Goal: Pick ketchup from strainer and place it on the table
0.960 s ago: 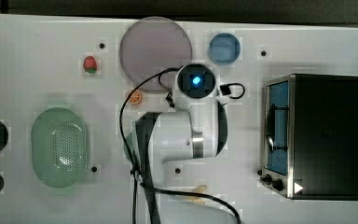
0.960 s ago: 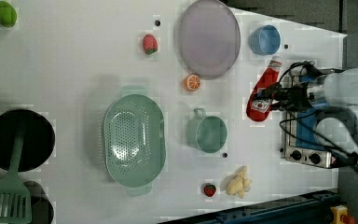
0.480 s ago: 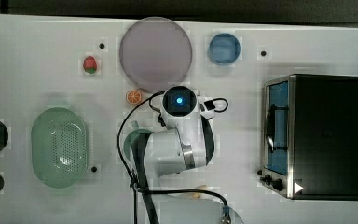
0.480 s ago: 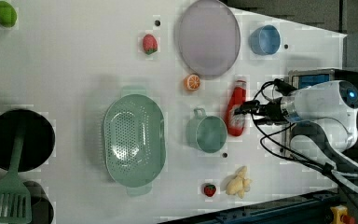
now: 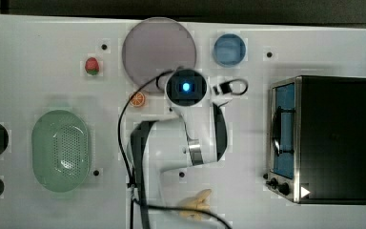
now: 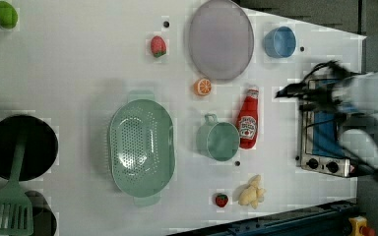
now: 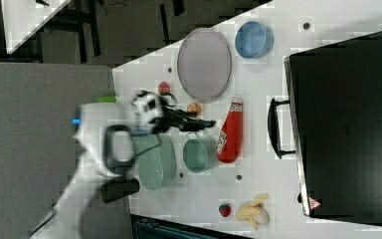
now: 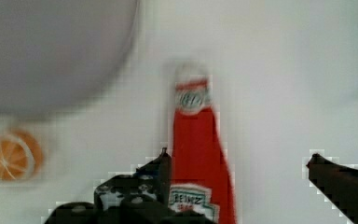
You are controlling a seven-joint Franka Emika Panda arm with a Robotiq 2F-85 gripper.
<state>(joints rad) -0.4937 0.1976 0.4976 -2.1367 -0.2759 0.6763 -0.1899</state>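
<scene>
The ketchup (image 6: 248, 117) lies on the surface (image 6: 78, 69) just beside the green cup (image 6: 218, 141), outside the strainer (image 6: 141, 144). My end effector (image 8: 237, 175) stands spread, holding nothing; I judge a straight, slow lift best.

dark floor (image 7: 129, 30), grey panel (image 7: 30, 124)

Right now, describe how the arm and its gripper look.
The arm has a glossy white rounded shell with a dark grey band at one joint. Its round end cap is black with a glowing blue light at the centre. Black cables loop off the wrist and trail down the body. The gripper is black, with two dark, narrow fingers.
</scene>
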